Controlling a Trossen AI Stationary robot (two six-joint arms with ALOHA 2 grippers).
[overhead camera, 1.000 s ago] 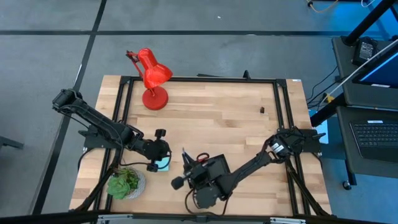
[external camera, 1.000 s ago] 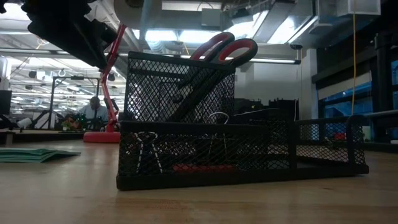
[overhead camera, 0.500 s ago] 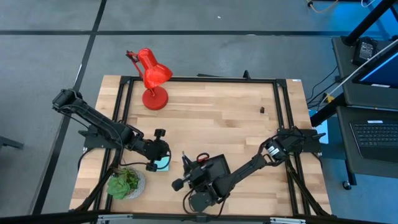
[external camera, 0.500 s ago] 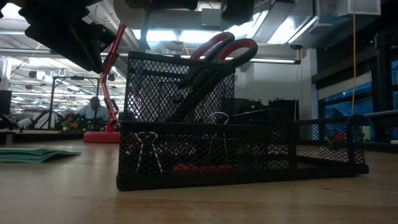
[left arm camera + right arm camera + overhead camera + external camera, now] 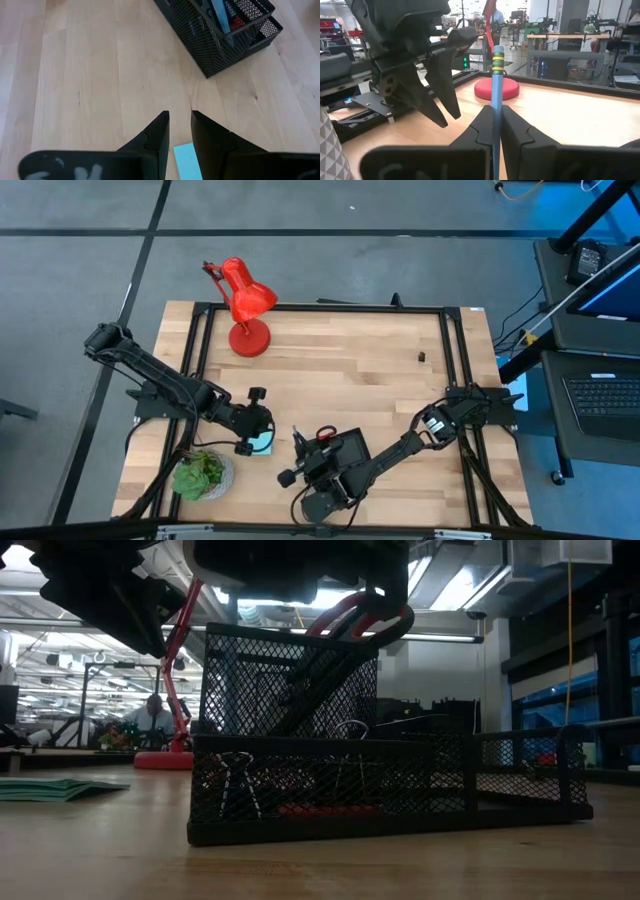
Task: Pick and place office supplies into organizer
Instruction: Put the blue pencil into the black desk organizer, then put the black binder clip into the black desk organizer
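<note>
- Here, in the high view, the right gripper (image 5: 300,452) sits at lower centre, just left of the organizer (image 5: 345,455), which stands on the surface (image 5: 350,370).
- In the right wrist view its fingers are clamped on a blue pencil (image 5: 496,85); the pencil's long axis runs upright across the fingers, eraser end uppermost.
- In the low view the right arm hangs directly over the organizer's tall mesh cup (image 5: 285,680), where red-handled scissors (image 5: 365,615) already stand.
- The coming move likely turns on opening the fingers to release the pencil in that cup.
- The left gripper (image 5: 258,420) waits left of centre, jaws slightly apart and empty, over a blue notepad (image 5: 187,161); the right arm is nearer the organizer.
</note>
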